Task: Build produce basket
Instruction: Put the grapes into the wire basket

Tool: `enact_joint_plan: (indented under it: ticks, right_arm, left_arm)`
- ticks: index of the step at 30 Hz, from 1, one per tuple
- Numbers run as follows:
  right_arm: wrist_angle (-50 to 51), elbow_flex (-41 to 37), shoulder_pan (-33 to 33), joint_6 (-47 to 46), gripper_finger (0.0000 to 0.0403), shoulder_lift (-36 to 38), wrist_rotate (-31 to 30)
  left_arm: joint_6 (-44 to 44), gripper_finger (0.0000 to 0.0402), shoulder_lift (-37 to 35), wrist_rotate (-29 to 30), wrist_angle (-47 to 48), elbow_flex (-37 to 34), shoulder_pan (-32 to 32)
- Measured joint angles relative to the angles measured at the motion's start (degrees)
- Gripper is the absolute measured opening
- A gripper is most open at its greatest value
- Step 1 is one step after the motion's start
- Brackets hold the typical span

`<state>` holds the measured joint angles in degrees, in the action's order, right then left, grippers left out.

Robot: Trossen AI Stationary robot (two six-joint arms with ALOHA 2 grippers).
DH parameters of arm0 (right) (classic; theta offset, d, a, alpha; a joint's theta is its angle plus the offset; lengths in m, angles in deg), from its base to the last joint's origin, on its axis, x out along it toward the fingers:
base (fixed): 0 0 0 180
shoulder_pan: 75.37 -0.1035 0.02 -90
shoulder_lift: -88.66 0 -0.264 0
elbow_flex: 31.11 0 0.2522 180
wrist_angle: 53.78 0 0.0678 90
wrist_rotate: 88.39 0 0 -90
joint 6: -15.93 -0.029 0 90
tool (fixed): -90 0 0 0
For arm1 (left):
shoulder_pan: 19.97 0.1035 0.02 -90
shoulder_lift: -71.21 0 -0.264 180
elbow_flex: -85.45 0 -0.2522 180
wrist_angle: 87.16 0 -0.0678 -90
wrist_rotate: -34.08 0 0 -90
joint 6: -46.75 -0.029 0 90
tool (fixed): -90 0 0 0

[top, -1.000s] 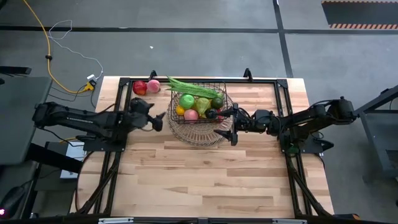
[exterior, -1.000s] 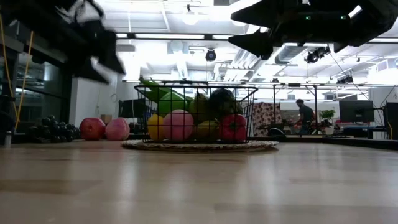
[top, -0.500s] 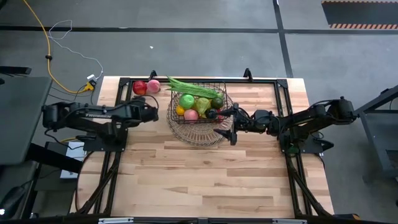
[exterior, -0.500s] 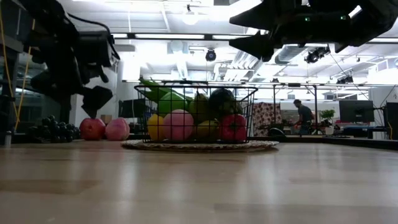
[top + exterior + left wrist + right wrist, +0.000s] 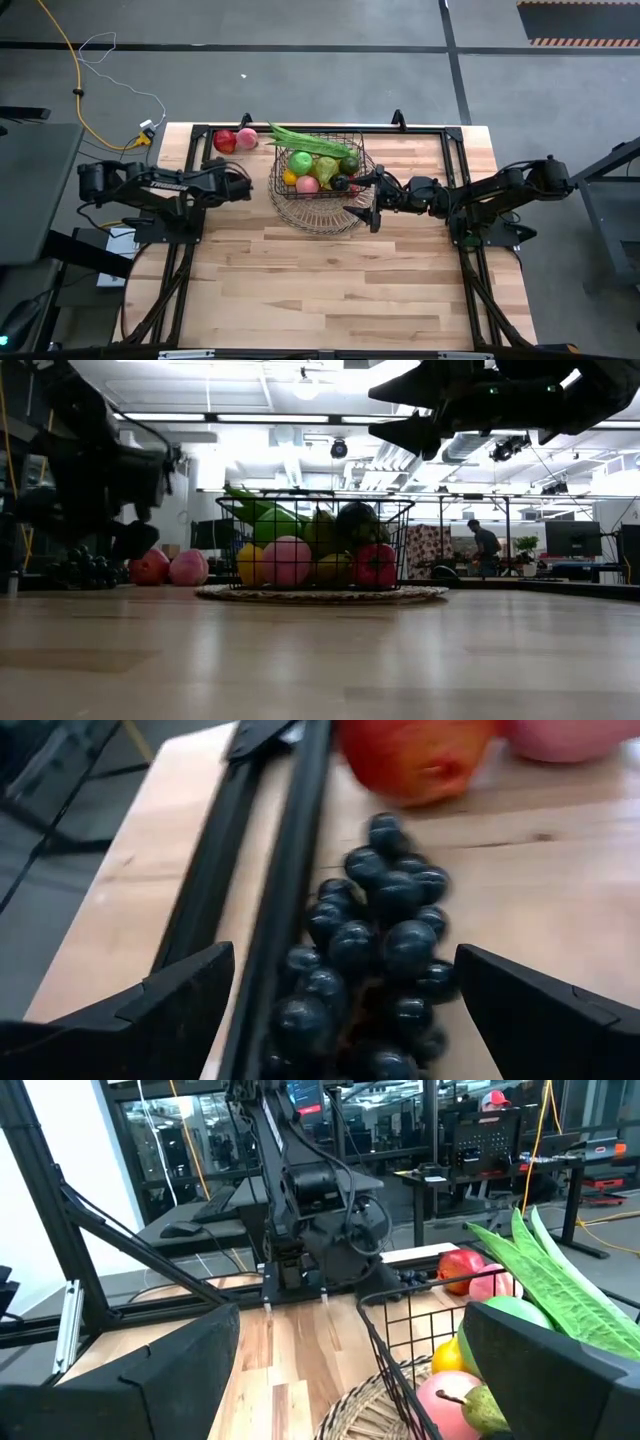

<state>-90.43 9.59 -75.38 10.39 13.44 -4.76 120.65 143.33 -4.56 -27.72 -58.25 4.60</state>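
The dark wire basket [image 5: 318, 160] stands on a round woven dish [image 5: 318, 210] at the table's far middle. It holds long green pods, a green apple, and pink, yellow and red pieces [image 5: 300, 555]. A red apple [image 5: 225, 140] and a pink fruit [image 5: 247, 138] lie on the table to its left. A bunch of dark grapes [image 5: 375, 935] lies beside the black frame rail; it also shows in the low view [image 5: 85, 568]. My left gripper [image 5: 345, 960] is open, low over the grapes, with a finger on either side and touching nothing. My right gripper [image 5: 372, 198] is open and empty at the basket's right side.
A black frame rail [image 5: 285, 870] runs right beside the grapes at the table's left. The near half of the table [image 5: 330, 290] is bare wood. A person [image 5: 485, 545] stands far off in the room behind.
My left gripper has left the basket's left side, gone toward the table's left edge and come down until it hangs low over the grapes. My right gripper and the basket have kept still.
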Motion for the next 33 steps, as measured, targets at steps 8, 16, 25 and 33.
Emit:
enact_joint_plan:
  ticks: [8, 16, 25, 33]
  right_arm:
    - [-0.01, 0.0, 0.0, 0.0, 0.0374, 0.0, 0.01]
    - [-0.02, 0.0, 0.0, 0.0, 0.0374, 0.0, 0.02]
    - [0.0, 0.0, 0.0, 0.0, 0.0374, 0.0, -2.14]
    - [0.0, 0.0, 0.02, 0.0, 0.0374, 0.0, -2.14]
  left_arm:
    - [9.49, 0.0365, 0.0, 2.41, 0.82, -2.68, -1.15]
    - [10.0, 0.0365, -1.44, 4.89, -0.99, -2.64, -3.65]
    - [10.37, 0.036, -6.07, 5.26, 0.11, -2.64, -7.32]
    - [11.55, 0.0297, -7.23, 4.85, 2.34, -2.99, -7.36]
